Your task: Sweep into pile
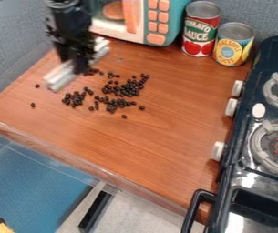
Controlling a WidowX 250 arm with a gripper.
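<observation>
At the upper left my black gripper [80, 64] hangs over the wooden counter, blurred, shut on a long white tool [60, 76]. The tool stands out on both sides of the gripper, slanting from lower left to upper right. Whether its lower edge touches the counter I cannot tell. Small dark round beans [126, 87] lie loosely grouped to the right of the tool and below it. A smaller cluster sits close to its lower right, and a pair of stray beans lies at the left. Some beans touch the area just beside the gripper.
A toy microwave [156, 20] stands at the back, with a tomato sauce can [200, 29] and a pineapple can [233, 44] to its right. The dark toy stove [254, 141] lines the right side. The counter's front edge [98, 169] runs diagonally below the beans.
</observation>
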